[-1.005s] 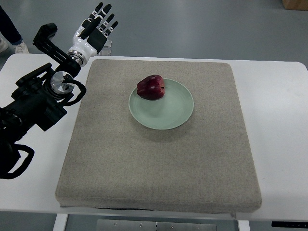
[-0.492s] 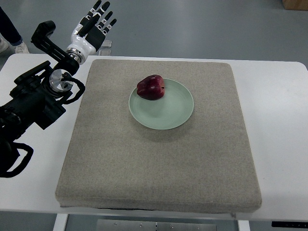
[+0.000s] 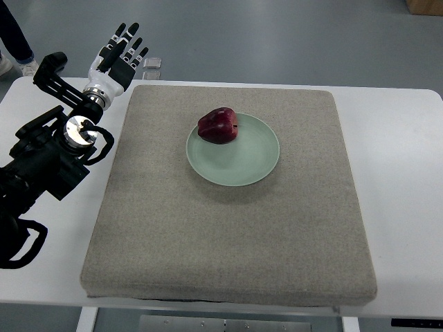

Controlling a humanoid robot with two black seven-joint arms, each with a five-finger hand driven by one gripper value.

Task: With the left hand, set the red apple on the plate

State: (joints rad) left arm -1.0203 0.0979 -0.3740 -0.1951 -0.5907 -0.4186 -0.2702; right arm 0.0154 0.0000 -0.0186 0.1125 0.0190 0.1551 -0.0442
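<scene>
Grey felt mat [image 3: 228,228] covering white table [image 3: 401,173], pale green plate [image 3: 239,162] at mat centre, red apple [image 3: 217,125] resting on plate's far-left rim, left hand [image 3: 116,57] far left, fingers spread, empty, well apart from apple.

The left arm [image 3: 41,162] runs out of the picture at the left edge, so its upper part cannot be seen. At the far left corner a person's leg and shoe [image 3: 17,48] are cut by the frame. The white table [image 3: 401,207] is cropped at both sides; its frame below shows only in part. A brown box [image 3: 423,5] at the far right corner is mostly out of view. The small object [image 3: 152,63] on the floor beyond the mat is too small to identify. The underside of the apple [image 3: 217,125] is hidden against the plate [image 3: 239,162].
</scene>
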